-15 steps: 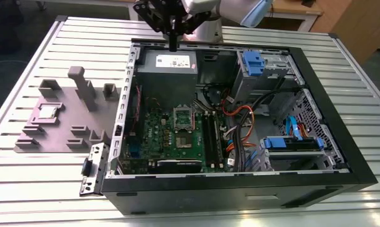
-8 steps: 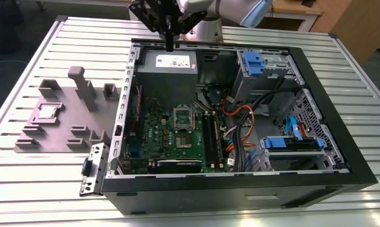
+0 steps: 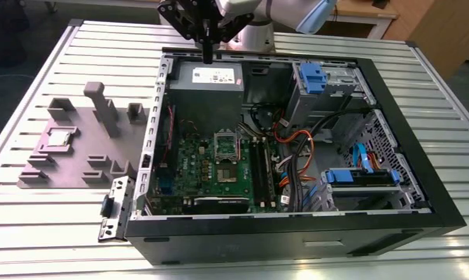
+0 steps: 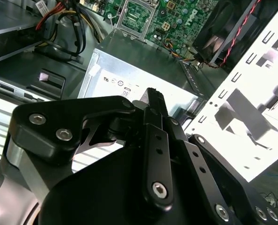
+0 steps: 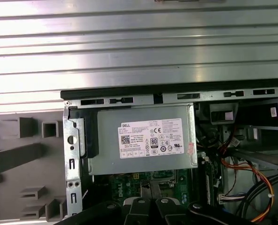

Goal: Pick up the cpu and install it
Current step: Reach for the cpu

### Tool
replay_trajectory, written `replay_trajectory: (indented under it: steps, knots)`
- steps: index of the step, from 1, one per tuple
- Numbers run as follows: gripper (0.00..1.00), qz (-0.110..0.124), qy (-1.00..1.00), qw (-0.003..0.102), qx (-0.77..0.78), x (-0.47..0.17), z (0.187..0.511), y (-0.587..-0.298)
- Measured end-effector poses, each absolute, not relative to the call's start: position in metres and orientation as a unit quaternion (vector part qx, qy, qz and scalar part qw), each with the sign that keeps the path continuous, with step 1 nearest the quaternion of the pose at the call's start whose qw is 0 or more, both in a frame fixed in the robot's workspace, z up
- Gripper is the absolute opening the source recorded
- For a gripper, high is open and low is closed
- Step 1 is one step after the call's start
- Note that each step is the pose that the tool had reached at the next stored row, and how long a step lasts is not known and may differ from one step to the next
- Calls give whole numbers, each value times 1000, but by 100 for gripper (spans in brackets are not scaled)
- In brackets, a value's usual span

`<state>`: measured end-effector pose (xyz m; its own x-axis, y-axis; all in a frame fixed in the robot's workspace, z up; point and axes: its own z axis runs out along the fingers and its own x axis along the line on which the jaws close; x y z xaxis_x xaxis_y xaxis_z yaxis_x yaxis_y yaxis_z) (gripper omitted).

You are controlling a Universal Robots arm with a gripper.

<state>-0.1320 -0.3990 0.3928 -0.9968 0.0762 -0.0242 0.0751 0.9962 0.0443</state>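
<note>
The cpu (image 3: pixel 59 138), a small silvery square chip, lies in a recess of the grey fixture plate (image 3: pixel 71 169) at the exterior view's left, outside the computer case (image 3: pixel 297 233). My gripper (image 3: pixel 209 56) hangs at the back of the case, above the grey power supply box (image 3: pixel 207 87) with its white label, far from the chip. Its black fingers (image 4: pixel 154 98) are pressed together with nothing between them. The socket frame (image 3: pixel 227 147) on the green board (image 3: pixel 195 169) lies in the middle of the case and appears in the second wrist view as socket frame (image 4: pixel 132 16).
The open case holds orange and black cables (image 3: pixel 297 151), blue drive brackets (image 3: pixel 359 175) and a fan (image 4: pixel 228 33). Upright grey posts (image 3: pixel 102 105) stand on the fixture plate. The slatted metal table (image 5: pixel 139 47) stretches behind the case. A silvery side bracket (image 3: pixel 114 207) hangs at the case's front left corner.
</note>
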Motion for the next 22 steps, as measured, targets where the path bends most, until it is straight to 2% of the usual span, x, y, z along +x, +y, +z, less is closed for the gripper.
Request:
replay_trajectory:
  steps: [22]
  knots:
    - [11,22,999,13,38,-140,392,-399]
